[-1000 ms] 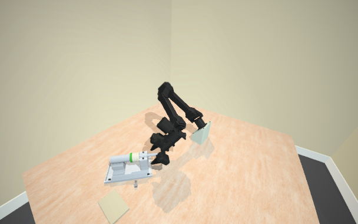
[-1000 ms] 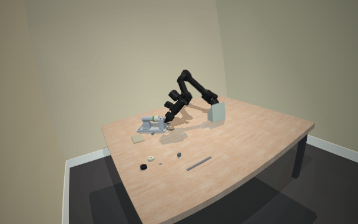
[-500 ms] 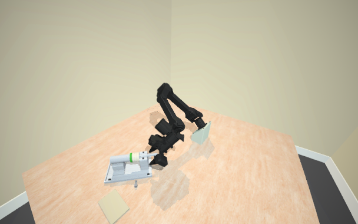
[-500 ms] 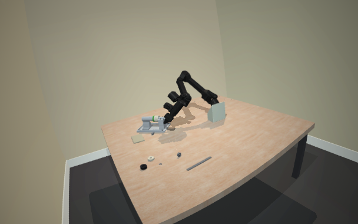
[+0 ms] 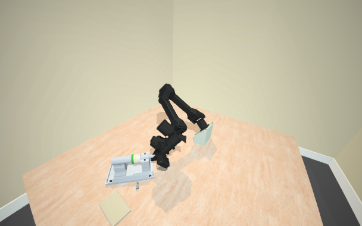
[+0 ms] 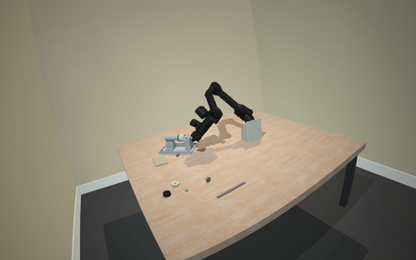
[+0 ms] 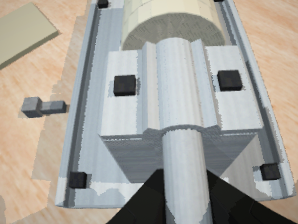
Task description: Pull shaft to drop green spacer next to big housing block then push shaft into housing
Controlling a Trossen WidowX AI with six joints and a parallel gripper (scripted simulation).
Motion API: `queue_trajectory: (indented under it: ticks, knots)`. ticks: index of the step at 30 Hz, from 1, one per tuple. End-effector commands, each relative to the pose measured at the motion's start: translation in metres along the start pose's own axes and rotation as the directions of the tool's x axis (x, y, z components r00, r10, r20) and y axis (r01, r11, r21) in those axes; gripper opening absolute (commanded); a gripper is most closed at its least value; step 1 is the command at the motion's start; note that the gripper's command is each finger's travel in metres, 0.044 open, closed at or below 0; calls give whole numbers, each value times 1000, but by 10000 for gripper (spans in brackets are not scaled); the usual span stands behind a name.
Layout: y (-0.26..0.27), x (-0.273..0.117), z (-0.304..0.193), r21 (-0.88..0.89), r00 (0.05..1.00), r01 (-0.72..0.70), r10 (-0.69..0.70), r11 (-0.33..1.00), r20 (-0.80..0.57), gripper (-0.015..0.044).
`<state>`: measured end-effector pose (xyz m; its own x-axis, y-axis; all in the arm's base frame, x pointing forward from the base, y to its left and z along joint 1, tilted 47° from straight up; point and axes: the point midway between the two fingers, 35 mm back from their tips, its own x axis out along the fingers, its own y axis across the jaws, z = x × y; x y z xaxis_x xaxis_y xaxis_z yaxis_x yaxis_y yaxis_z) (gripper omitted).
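Pale beige walls meet behind the wood-grained table, and nearest the arm your black parallel-jaw gripper is closed on the grey cylindrical shaft. Farther along, the thin green ring spacer sits beside the big grey housing block. Pull too far and cream spacers could drop too; tilt, and the shaft could bind.

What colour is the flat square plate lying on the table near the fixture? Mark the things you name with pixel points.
Plain beige point(image 5: 115, 208) point(image 6: 160, 161) point(image 7: 22, 32); top view.
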<state>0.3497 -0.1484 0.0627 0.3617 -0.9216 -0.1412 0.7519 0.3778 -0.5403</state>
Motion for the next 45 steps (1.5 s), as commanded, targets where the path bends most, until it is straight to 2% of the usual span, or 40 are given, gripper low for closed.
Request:
queue_trajectory:
  ticks: [1, 3, 45]
  knots:
    - [0, 0, 0, 0, 1000, 1, -1, 1000, -1, 13]
    - [0, 0, 0, -1, 1000, 1, -1, 1000, 0, 0]
    - [0, -12, -12, -5, 1000, -3, 3, 1000, 1, 0]
